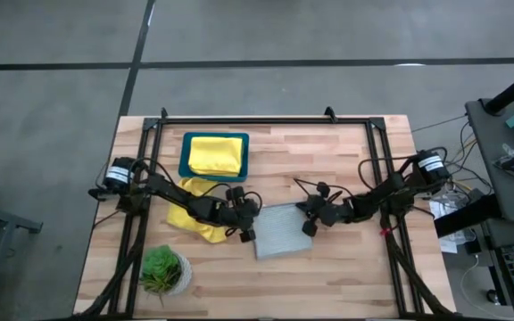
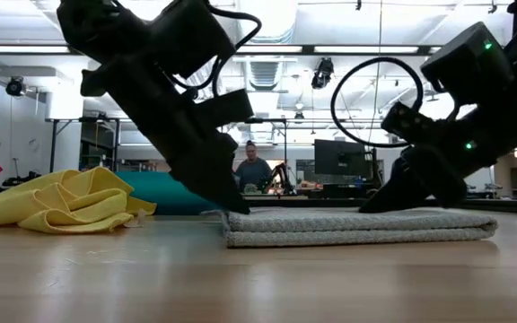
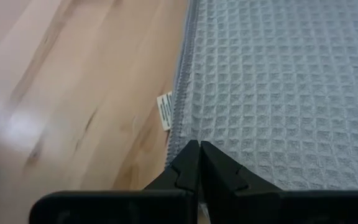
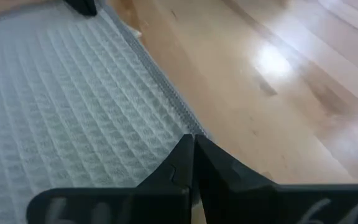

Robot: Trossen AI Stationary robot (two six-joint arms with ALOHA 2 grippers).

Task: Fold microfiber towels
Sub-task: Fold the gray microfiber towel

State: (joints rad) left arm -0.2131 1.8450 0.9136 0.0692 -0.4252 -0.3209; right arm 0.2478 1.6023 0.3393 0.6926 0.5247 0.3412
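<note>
A pale grey waffle-weave towel lies folded flat in several layers at the table's middle. My left gripper is shut at the towel's left edge, and my right gripper is shut at its right edge. Both slant down onto it in the low view. A crumpled yellow towel lies heaped on the wood under my left arm. Another yellow towel lies folded in the teal tray at the far side. My left gripper rests its shut fingertips on top of the grey towel, just inside its left edge. It slants down from the table's left. The towel lies flat on the table. My right gripper sets its shut fingertips on the towel's top at its right edge, slanting down from the table's right. The towel stays flat under it.
A small green potted plant stands near the front left corner. A black frame runs along the table's far edge and sides. Bare wood lies in front of the grey towel and to its right. A person sits in the room behind.
</note>
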